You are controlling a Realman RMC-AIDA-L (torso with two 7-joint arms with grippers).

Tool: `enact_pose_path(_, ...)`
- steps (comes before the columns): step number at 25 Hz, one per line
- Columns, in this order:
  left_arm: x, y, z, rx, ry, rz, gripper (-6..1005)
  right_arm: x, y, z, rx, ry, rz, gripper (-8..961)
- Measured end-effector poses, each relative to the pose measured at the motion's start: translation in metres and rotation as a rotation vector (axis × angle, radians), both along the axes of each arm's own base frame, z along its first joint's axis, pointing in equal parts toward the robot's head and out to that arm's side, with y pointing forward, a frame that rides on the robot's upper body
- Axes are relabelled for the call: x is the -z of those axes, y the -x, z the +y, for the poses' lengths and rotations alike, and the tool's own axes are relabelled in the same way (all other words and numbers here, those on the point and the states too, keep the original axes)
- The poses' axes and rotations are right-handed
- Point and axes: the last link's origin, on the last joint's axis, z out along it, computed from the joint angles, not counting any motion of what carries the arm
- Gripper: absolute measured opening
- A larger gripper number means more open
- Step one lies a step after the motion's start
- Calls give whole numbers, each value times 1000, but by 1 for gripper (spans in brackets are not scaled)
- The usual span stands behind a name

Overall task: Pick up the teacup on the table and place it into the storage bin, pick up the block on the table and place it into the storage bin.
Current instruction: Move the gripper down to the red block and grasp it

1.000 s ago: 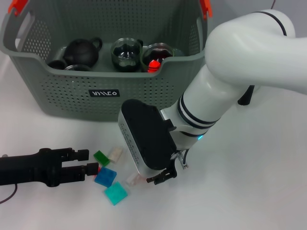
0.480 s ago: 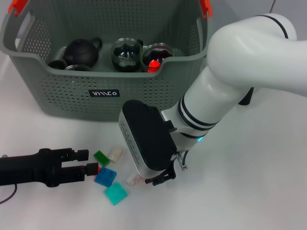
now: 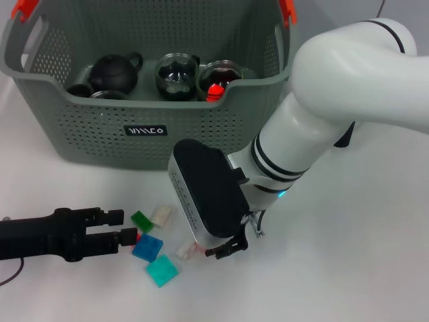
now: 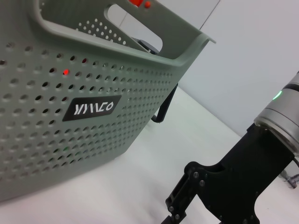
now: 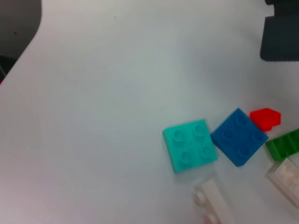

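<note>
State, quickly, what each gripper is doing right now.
Left gripper: open, low over the table beside the red block, holding nothing.
Right gripper: down by the blocks, jaws about half open.

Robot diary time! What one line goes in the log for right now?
right gripper low beside small pale translucent block | left gripper by small red block | grey-green perforated storage bin behind

White right arm [image 3: 335,87], black bands; black left gripper [image 3: 114,227], possibly screws.

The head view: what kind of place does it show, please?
Probably a robot test bench, not a home: a plain white table, a storage bin holding tea ware, loose toy blocks, and the left gripper and right gripper.
</note>
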Motion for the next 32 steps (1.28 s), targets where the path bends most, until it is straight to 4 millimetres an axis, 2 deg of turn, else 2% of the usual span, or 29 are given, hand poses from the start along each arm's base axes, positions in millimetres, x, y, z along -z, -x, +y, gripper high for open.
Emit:
enact_pose_path(11, 0, -1, 1, 0, -2, -2, 677, -1, -3, 1, 7, -3, -6, 467)
enact_pose_path(22, -1, -1, 1, 0, -5, -3, 677, 0, -3, 1, 9, -3, -7, 406)
enact_pose_path(30, -1, -1, 1, 1, -5, -3, 677, 0, -5, 1, 12, -3, -17, 204)
enact_pose_path(32, -1, -1, 1, 1, -5, -2, 677, 0, -5, 1, 13, -2, -17, 203)
